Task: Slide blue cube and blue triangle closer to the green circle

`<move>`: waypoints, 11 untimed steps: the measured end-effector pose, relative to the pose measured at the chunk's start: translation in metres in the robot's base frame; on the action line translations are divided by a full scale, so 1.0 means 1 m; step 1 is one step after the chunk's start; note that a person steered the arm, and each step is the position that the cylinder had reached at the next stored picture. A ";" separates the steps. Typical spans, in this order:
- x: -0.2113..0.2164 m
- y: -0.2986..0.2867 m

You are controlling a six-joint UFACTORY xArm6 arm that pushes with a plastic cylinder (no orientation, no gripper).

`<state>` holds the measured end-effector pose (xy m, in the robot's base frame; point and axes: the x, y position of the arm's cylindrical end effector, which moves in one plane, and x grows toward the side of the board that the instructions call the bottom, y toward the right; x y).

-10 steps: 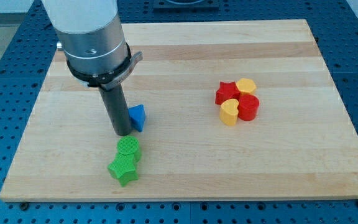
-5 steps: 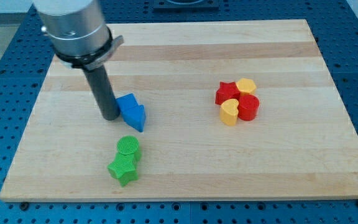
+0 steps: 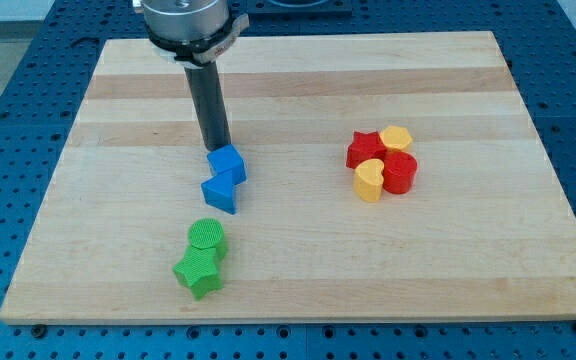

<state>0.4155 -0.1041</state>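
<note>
The blue cube (image 3: 227,163) sits left of the board's middle, touching the blue triangle (image 3: 219,192) just below it. The green circle (image 3: 207,237) lies lower down, a small gap below the triangle, resting against a green star (image 3: 199,270). My tip (image 3: 216,148) stands just above the blue cube on the side toward the view's top, at or very near its upper edge. The rod rises toward the view's top edge.
A cluster at the view's right holds a red star (image 3: 364,149), a yellow block (image 3: 396,137), a red round block (image 3: 400,172) and a yellow heart (image 3: 369,181). The wooden board (image 3: 488,250) lies on a blue perforated table.
My tip has swung from the left side of the blue blocks up and rightward to just above the cube. The cube has shifted slightly right.
</note>
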 end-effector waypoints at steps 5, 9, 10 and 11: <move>0.073 -0.003; 0.067 0.015; 0.086 0.015; 0.098 0.015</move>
